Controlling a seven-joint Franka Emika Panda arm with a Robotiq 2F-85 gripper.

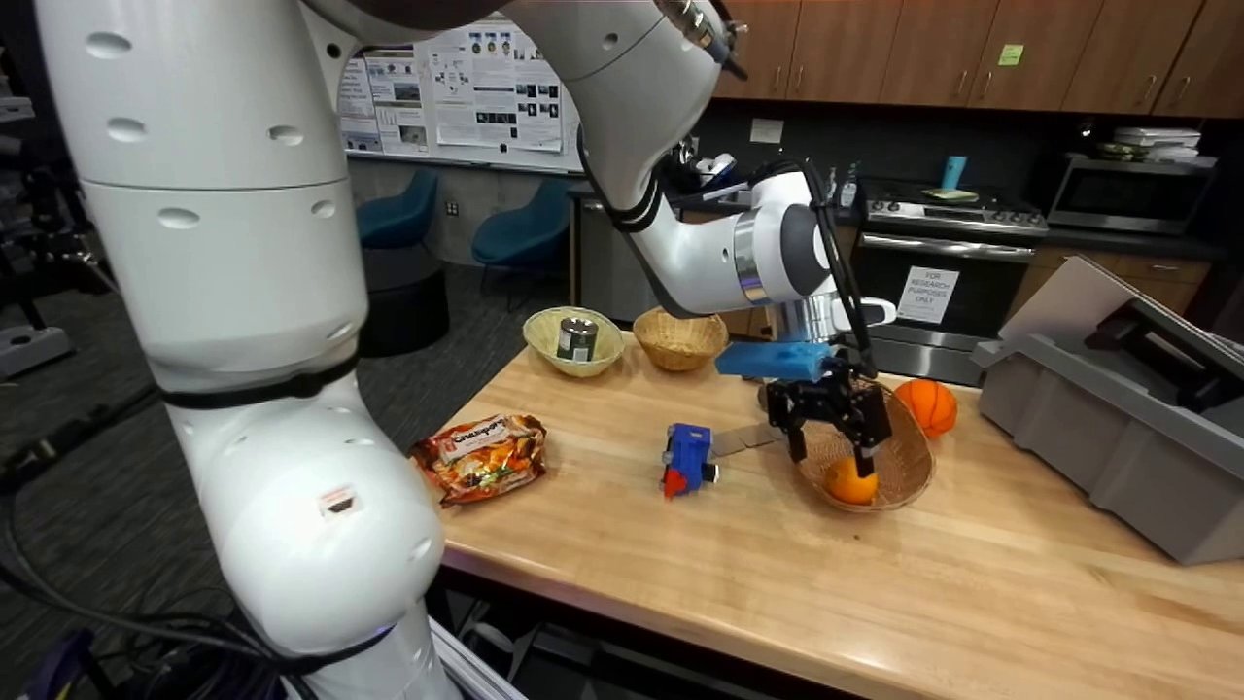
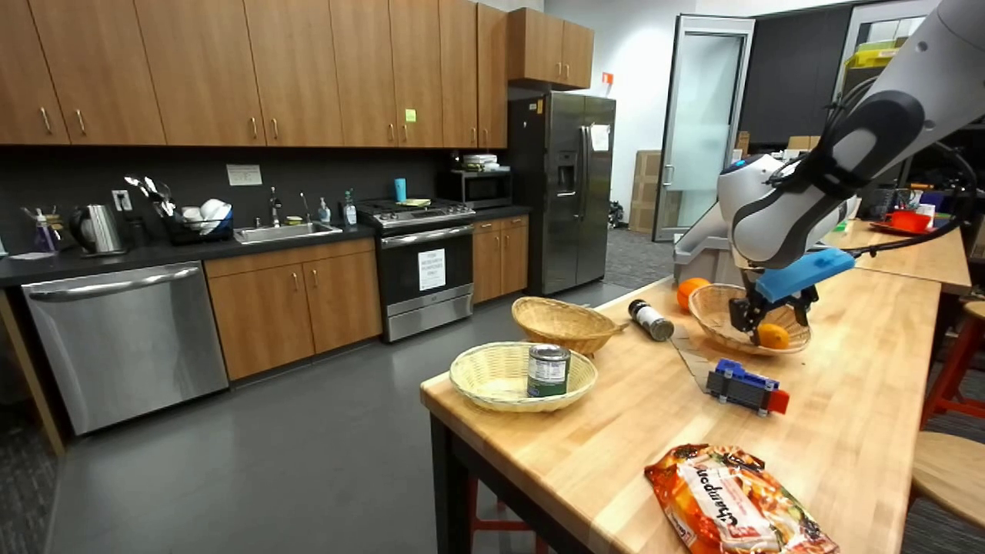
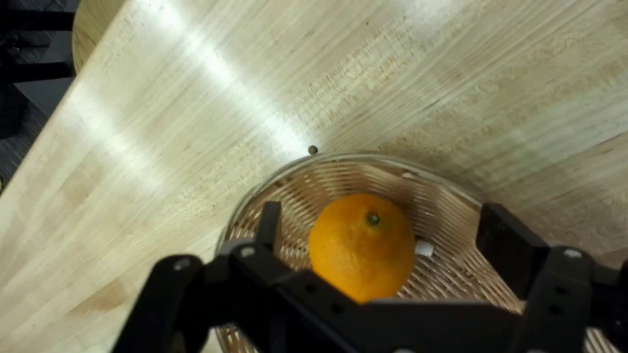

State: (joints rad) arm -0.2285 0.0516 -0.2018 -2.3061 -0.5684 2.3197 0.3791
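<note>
Baskets (image 2: 565, 327), three. Orange (image 3: 360, 247), one. Ball (image 1: 926, 406), one (making two round orange-coloured items in all). Can (image 2: 548, 372), one. Labelled cylinder (image 2: 650, 320), one. Toy vehicle (image 1: 688, 457), one. Food bag (image 1: 486, 457), one. Bin (image 1: 1098, 437), one. Blue chairs (image 1: 530, 231), two. Stools (image 2: 954, 468), at least two. Sticky note (image 2: 410, 115), one. Blue tumbler (image 2: 399, 189), one. Dish rack (image 2: 192, 236), one. Fridge (image 2: 563, 192), microwave (image 2: 486, 188), oven (image 2: 400, 278), dishwasher (image 2: 135, 338), kettle (image 2: 98, 229), sink (image 2: 288, 237): one each.

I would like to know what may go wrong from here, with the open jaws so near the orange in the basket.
In the wrist view the orange appears off centre between the jaws, so one side might touch it first and roll it. The jaws also spread wide near the wall of the basket, and could catch the weave and drag it. If the basket shifts, it may nudge the basketball close beside it.
</note>
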